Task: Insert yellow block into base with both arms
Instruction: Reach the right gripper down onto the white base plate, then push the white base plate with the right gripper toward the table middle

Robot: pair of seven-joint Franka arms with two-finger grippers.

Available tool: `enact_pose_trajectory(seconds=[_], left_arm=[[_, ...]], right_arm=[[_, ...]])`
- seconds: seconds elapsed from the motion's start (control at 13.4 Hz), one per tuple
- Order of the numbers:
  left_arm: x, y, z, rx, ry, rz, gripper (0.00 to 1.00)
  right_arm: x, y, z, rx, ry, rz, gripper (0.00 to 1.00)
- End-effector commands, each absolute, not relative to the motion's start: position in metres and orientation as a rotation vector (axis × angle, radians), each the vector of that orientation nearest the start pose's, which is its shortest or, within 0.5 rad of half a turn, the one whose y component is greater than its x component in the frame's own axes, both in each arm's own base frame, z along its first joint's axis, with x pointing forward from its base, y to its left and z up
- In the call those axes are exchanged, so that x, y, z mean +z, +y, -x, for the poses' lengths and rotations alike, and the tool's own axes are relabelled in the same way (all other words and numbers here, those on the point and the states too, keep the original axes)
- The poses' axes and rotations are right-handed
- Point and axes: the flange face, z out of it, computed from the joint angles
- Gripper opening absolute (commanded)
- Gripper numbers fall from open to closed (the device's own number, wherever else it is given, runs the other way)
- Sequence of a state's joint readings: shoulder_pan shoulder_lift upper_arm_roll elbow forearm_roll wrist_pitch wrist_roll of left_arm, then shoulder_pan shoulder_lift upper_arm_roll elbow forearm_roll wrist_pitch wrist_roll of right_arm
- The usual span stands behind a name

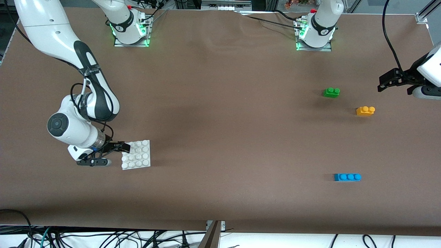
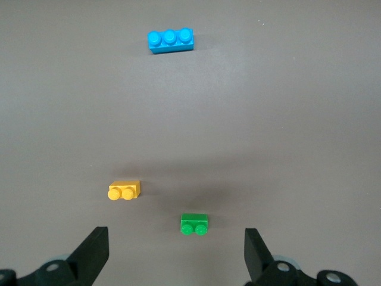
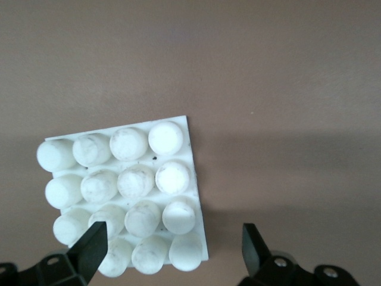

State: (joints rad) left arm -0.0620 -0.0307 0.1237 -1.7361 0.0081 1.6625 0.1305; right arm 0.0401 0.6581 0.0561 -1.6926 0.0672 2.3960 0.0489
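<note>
- My right gripper (image 1: 113, 153) has its jaws spread wide with nothing between them, low at the edge of the base (image 1: 136, 155); in its wrist view one fingertip (image 3: 95, 238) overlaps the base's (image 3: 125, 196) studded corner, the other sits off the plate over bare table.
- My left gripper (image 1: 386, 82) is also wide open and empty, hanging over the left arm's end of the table.
- From its wrist I see the yellow block (image 2: 124, 190) and the green brick (image 2: 194, 223) just ahead of the fingers (image 2: 92, 250).
- The yellow block (image 1: 365, 111) lies on the brown table (image 1: 220, 120), near the green brick (image 1: 331, 92), slightly closer to the front camera.
- The blue brick (image 1: 347, 177) sits closer still, well apart from the base.
</note>
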Motion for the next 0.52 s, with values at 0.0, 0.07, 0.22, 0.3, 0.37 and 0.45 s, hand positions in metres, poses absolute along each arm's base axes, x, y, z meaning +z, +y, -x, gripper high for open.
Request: enact_pose_trajectory(seconds=[0.0,0.07,0.22,0.3,0.37,0.45], left_arm=[[0.576,0.036,-0.549,0.080,0.104,3.123,1.00],[0.576,0.036,-0.549,0.080,0.102,3.123,1.00],[0.576,0.036,-0.549,0.080,0.104,3.123,1.00],[0.576,0.036,-0.549,0.080,0.104,3.123,1.00],[0.577,0.036,-0.548,0.077,0.104,3.123,1.00],[0.576,0.035,-0.549,0.080,0.107,3.123,1.00]], right_arm=[[0.206,0.067,-0.686,-0.086,0.050,3.040,1.00],[0.200,0.068,-0.686,-0.091,0.052,3.038,1.00],[0.195,0.074,-0.687,-0.115,0.041,3.036,1.00],[0.193,0.075,-0.687,-0.115,0.039,3.036,1.00],[0.190,0.075,-0.688,-0.113,0.039,3.036,1.00],[0.185,0.075,-0.688,-0.111,0.042,3.035,1.00]])
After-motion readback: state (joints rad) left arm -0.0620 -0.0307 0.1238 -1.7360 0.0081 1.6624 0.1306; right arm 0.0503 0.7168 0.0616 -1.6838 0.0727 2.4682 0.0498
